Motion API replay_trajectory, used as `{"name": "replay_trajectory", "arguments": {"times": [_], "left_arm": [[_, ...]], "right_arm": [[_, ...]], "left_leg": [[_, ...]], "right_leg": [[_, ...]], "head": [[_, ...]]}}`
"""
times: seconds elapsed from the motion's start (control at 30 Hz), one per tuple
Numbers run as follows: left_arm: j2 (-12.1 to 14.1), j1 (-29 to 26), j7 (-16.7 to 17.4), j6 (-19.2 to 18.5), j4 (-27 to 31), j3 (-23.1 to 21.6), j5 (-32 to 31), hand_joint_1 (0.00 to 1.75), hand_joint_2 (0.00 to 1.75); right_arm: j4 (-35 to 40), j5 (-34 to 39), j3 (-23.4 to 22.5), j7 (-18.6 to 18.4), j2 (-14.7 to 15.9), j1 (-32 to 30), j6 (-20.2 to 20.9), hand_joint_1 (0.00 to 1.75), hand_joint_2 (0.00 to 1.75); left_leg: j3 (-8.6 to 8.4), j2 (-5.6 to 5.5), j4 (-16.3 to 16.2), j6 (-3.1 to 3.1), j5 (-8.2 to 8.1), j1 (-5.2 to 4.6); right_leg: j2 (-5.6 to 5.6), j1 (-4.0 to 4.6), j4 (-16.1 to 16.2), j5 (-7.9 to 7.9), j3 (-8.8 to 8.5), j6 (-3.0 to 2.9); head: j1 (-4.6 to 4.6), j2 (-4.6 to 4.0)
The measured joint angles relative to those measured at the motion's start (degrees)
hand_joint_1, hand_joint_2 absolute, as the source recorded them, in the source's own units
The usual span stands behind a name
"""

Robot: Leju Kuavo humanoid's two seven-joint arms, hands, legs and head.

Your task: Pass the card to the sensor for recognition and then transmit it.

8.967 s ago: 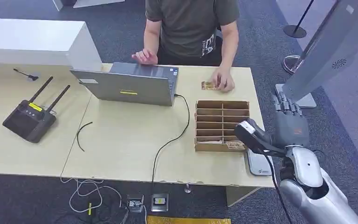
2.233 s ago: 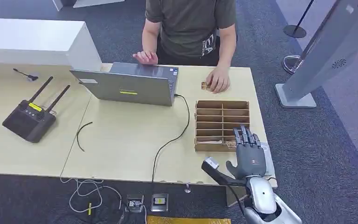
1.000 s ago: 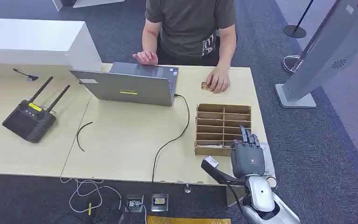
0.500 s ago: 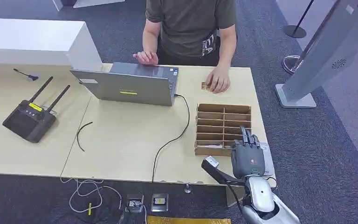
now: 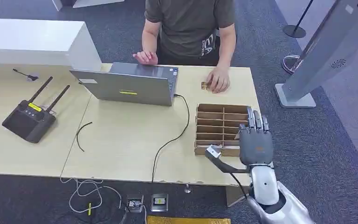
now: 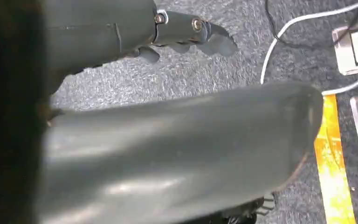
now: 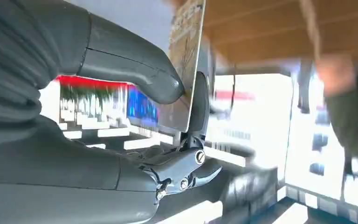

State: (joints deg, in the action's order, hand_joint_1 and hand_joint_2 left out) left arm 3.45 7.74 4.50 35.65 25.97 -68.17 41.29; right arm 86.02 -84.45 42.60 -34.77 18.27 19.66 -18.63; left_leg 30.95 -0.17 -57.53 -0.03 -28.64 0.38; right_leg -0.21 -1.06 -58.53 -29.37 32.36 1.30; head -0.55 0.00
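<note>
My right hand [image 5: 256, 141] hangs above the right end of the wooden slotted organizer [image 5: 219, 126], fingers pointing away from me. In the right wrist view it pinches a beige patterned card [image 7: 186, 65] between the thumb [image 7: 135, 74] and a dark finger [image 7: 199, 105], and the card stands edge-on. My left hand [image 6: 168, 144] hangs over the grey carpet with nothing in it. A person [image 5: 191, 23] sits across the table with one hand resting on another small card [image 5: 207, 86].
A grey laptop [image 5: 130, 86] with a black cable stands mid-table. A black controller with two antennas [image 5: 28, 119] lies at the left. A tall grey kiosk stand [image 5: 326, 51] rises right of the table. Power sockets and cables lie on the floor.
My right hand has moved down, left and back toward me from beyond the table's right edge to over the organizer's right end, with the card in it. The person has stayed still.
</note>
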Motion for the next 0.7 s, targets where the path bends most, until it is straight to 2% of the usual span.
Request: {"name": "replay_trajectory", "arguments": {"times": [0.13,0.27,0.47,0.7], "left_arm": [[-0.15,0.64,0.04,-1.34,-0.2,0.0,-1.25,0.0,0.0],[-0.33,1.28,0.57,-1.91,-0.35,-0.02,-1.77,0.0,0.0],[-0.5,1.62,0.59,-2.04,-0.59,-0.02,-2.27,0.0,0.0],[-0.94,2.24,0.66,-2.12,-0.94,0.0,-3.39,0.0,0.0]], "right_arm": [[6.51,-1.51,-0.68,0.2,1.13,3.77,2.56,1.75,1.75],[9.85,-1.09,-0.7,0.96,1.4,6.01,2.52,1.75,1.75],[10.04,0.74,-0.31,1.38,1.38,7.68,0.38,1.75,1.75],[6.61,7.3,0.96,2.56,0.48,9.63,-2.51,1.75,1.75]], "left_leg": [[-0.02,0.01,0.0,0.0,0.0,0.01],[-0.01,0.01,0.0,-0.01,0.0,0.03],[0.02,0.01,0.01,0.0,0.0,0.02],[0.05,-0.02,0.01,-0.01,0.0,0.03]], "right_leg": [[-0.02,0.01,0.0,0.0,-0.01,0.0],[0.01,0.02,-0.01,0.0,-0.01,0.0],[-0.02,0.02,-0.01,0.0,-0.01,0.0],[-0.07,0.02,-0.01,0.0,-0.01,0.0]], "head": [[0.0,0.0],[-0.02,0.0],[0.0,0.0],[0.0,0.0]]}}
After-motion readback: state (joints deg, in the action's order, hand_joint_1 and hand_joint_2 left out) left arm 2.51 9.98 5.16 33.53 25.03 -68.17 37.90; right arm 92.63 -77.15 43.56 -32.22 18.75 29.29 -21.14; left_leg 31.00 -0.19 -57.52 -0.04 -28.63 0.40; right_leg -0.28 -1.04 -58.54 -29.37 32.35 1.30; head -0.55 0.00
